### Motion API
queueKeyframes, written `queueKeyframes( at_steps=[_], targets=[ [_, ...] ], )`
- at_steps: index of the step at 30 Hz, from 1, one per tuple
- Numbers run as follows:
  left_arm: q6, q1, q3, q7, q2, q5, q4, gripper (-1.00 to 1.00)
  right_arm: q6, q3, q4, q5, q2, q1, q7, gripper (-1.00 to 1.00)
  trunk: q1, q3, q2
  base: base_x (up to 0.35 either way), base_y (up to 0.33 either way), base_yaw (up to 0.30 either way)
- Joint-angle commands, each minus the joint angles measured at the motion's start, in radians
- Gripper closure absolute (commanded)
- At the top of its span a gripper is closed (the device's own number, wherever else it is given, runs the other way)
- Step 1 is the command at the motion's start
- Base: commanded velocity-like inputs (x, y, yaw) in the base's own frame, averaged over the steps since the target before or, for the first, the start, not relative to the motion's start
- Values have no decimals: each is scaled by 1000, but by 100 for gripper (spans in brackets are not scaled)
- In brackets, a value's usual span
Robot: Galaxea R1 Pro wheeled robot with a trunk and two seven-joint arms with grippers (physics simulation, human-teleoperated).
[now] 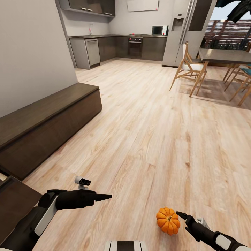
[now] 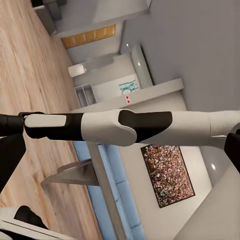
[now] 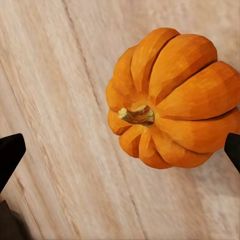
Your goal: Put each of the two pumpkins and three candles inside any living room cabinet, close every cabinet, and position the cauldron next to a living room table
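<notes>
Pumpkin (image 3: pixel 170 100) between right hand (image 3: pixel 120 152) fingertips

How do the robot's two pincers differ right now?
The right pincer is spread open on either side of the orange pumpkin on the wooden floor, one fingertip close by it; the left pincer hovers with nothing near it. The right one points toward the pumpkin; the left points sideways across the floor, away from the dark cabinet. Both are black with tapering fingers.

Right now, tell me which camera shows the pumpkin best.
The right wrist view: the pumpkin looms large there, stem and ribs clear, between the open fingertips. The head view shows it small on the floor beside the right gripper. The left wrist view looks across the room instead.
</notes>
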Motion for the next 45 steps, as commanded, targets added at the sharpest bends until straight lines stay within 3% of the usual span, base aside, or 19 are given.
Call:
queueKeyframes(
  at_steps=[1, 7, 25, 40, 45],
  targets=[
    [11, -1, -2, -1, 1, 4, 0, -100, 7, 7, 2, -11, 0, -1, 3, -100, 0, -1, 0, 2, 0, 0],
    [11, -1, -2, -2, 2, 5, 0, -100, 7, 7, 2, -11, 0, -1, -1, -100, 0, -1, 0, 0, 0, 0],
    [9, -1, -2, 0, -3, 4, 0, -100, 6, 6, 2, -12, 1, -1, -1, -100, 8, -70, -5, 0, 0, 0],
    [9, -1, -2, 0, -3, 4, 0, -100, 6, 6, 2, -12, 1, -1, -2, -100, 8, -70, -5, 0, 0, 0],
    [10, -1, -2, 0, -3, 4, 0, -100, 5, 6, 2, -12, 3, -1, -2, -100, 10, -90, -6, 0, 0, 0]
  ],
)
